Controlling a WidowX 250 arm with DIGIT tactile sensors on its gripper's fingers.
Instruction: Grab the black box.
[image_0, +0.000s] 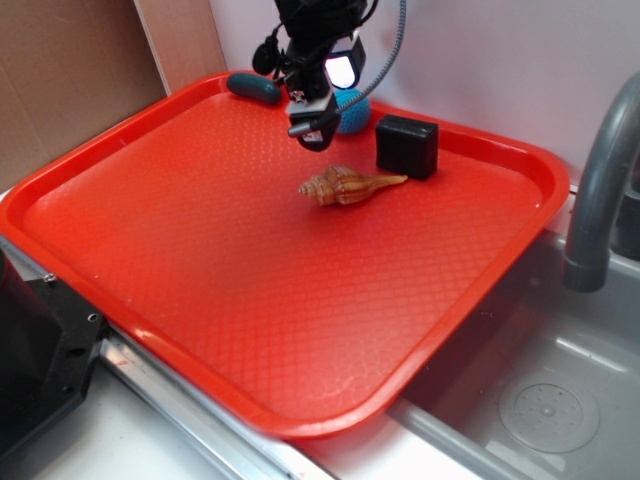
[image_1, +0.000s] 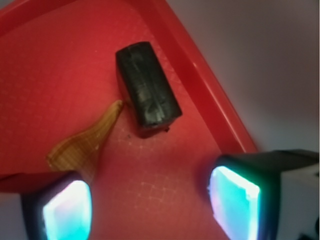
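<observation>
Hovering tool (image_0: 313, 127), jaws wide apart, empty, above red tray (image_0: 200, 300).
Black box (image_0: 407, 146) near tray's far rim, upright; shell (image_0: 347, 186) tip just beside it; blue ball (image_0: 352, 112) behind tool.

Red tray (image_0: 200, 300) beside sink. On it: black box (image_0: 407, 146), seashell (image_0: 350, 186) just beside, blue ball (image_0: 352, 112), teal oblong (image_0: 254, 87) at far rim.

The gripper (image_0: 312, 125) covers only the left part of the blue ball (image_0: 355, 112), leaving most of it visible. In the wrist view the glowing fingers (image_1: 67, 210) are blurred and cut off at 6 o'clock, and the seashell (image_1: 85, 142) is blurred too.
</observation>
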